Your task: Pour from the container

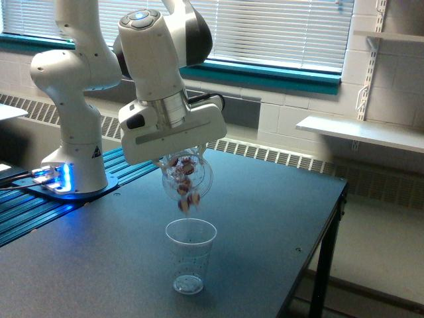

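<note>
End effector (pixel 182 159): you see it clamped on the cup (pixel 187 177), fingers mostly hidden under the white hand.
Cup: held in the air, tipped so its mouth faces down and toward the camera, right above the second cup (pixel 190 255).
Contents (pixel 188 199): small reddish-brown pieces, some at the rim, spilling out.
Second cup: upright on the desk (pixel 265 218), apart from the held one.
Arm base (pixel 69 169): at the exterior view's left.

Your white arm (pixel 86 73) reaches over the table, wrist tilted toward the exterior view's left, gripper (pixel 183 165) pointing down and clamped on the tipped cup (pixel 186 180).
</note>
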`<state>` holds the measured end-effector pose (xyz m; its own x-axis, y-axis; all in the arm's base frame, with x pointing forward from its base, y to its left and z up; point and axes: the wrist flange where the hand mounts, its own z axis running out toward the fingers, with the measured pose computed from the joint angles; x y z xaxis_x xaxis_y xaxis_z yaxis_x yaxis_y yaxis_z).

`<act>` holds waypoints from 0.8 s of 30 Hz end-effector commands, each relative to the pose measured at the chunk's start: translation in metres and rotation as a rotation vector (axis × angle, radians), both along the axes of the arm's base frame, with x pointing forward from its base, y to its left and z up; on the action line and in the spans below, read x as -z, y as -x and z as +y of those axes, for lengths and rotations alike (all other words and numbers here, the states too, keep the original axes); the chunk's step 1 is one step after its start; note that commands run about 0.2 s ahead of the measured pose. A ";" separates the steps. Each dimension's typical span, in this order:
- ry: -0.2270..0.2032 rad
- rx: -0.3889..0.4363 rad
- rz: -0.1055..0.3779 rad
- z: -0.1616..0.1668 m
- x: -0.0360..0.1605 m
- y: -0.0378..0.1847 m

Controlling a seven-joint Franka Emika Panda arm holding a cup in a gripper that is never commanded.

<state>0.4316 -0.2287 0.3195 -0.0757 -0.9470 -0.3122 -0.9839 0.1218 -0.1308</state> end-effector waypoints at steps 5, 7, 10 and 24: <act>-0.057 0.027 -0.023 -0.010 -0.001 0.000; -0.072 0.031 -0.029 -0.011 -0.001 0.000; -0.083 0.029 -0.033 -0.012 -0.001 -0.001; -0.120 0.056 -0.047 -0.013 -0.002 -0.002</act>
<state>0.4330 -0.2389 0.3201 -0.1184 -0.9022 -0.4148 -0.9693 0.1956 -0.1489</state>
